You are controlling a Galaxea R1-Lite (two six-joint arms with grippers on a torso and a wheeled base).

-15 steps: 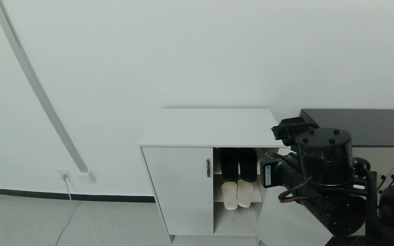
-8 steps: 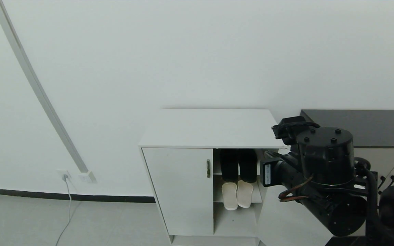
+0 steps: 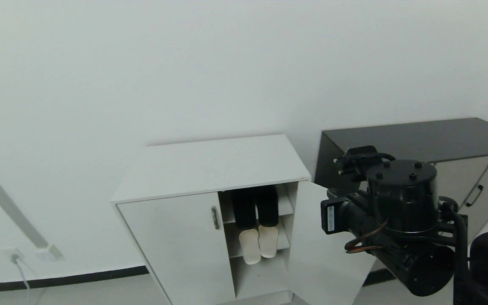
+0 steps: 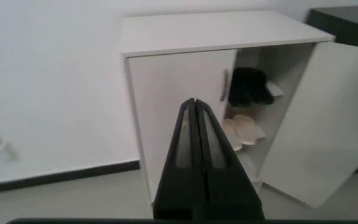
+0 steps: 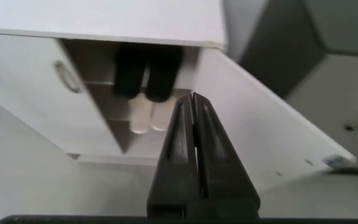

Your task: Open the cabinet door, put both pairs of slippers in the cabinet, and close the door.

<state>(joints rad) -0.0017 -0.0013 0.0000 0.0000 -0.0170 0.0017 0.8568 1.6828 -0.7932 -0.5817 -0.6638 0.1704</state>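
Both pairs are already inside the white two-door laminate cabinet [image 3: 210,165]. The soft black slippers [image 3: 256,207] lie on the upper shelf and the flat cream slippers [image 3: 259,243] on the shelf below. The cream pair's heels seem to jut past that shelf's front edge. What looks left to do is closing the white right-hand door panel [image 3: 320,250], which stands swung out toward 4 o'clock of the opening in the head view. The left-hand door [image 3: 176,245], with its small metal handle [image 3: 214,217], sits closed at 8 o'clock of the opening.

The left tool [image 4: 194,102] has its fingers pressed together on nothing and hangs well apart from the cabinet, facing the closed door. The right tool [image 5: 194,96] is likewise closed and empty, pointing at the open compartment beside the door's inner face.

The likeliest trouble is the overhanging cream heels. The closing panel could catch them, stay ajar, or drag a slipper off its shelf. A push on the inner face would swing the door wider, toward the dark grey sideboard [image 3: 409,133] at 2 o'clock. A narrow closed tip may also skid across the smooth panel, and the right arm's bulky joints sit near the door's free edge, so a careless sweep could knock it. A hard shove could make the door bounce back.
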